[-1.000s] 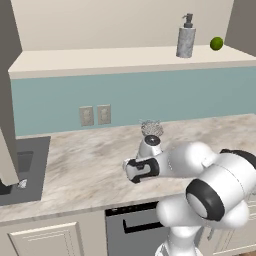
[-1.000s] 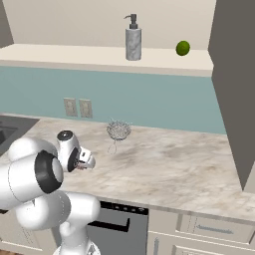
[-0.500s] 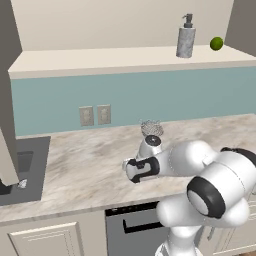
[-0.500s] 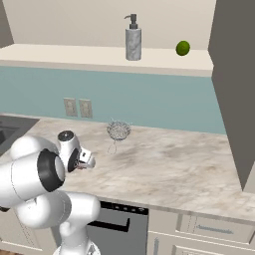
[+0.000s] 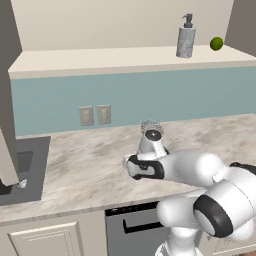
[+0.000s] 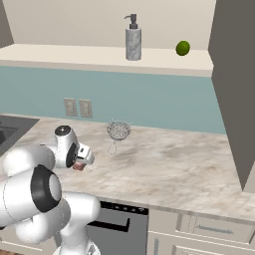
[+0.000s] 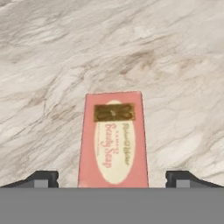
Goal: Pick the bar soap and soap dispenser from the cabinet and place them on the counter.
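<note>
Counter [image 5: 90,160] bears the bar soap [image 7: 113,138], lying flat between the tips of the pincer [image 7: 112,178], which stands released, both tips clear of the soap's sides. Best to close the tips on the bar before lifting. Soap dispenser [image 6: 133,37] waits upright on the cabinet [image 6: 99,56] shelf, beside a lime [image 6: 183,48] — seen from the base views; the hand view gives the soap's label.

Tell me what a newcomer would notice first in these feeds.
The pink bar soap lying flat on the marbled counter, between the fingertips of the open claw, which stand clear of its sides. Next, the grey soap dispenser upright on the cream shelf, with a green lime to its right. A wire-mesh ball sits near the backsplash.
</note>
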